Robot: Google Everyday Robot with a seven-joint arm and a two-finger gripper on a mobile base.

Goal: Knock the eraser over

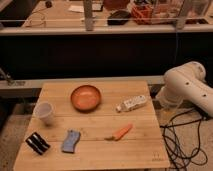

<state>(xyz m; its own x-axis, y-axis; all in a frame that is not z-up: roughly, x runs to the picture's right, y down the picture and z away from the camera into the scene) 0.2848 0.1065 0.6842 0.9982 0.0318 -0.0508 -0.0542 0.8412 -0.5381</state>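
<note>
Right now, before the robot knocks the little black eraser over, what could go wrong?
1. The eraser sits near the table's left edge; a hard push might send it off.
2. The white cup and blue-grey pad are close by and could get bumped.
3. The arm is on the far right, its gripper open, so it may brush the carrot reaching across.

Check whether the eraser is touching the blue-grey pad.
Apart. The camera view shows bare table between the eraser and the pad. The gripper is in view with the arm at right.
</note>
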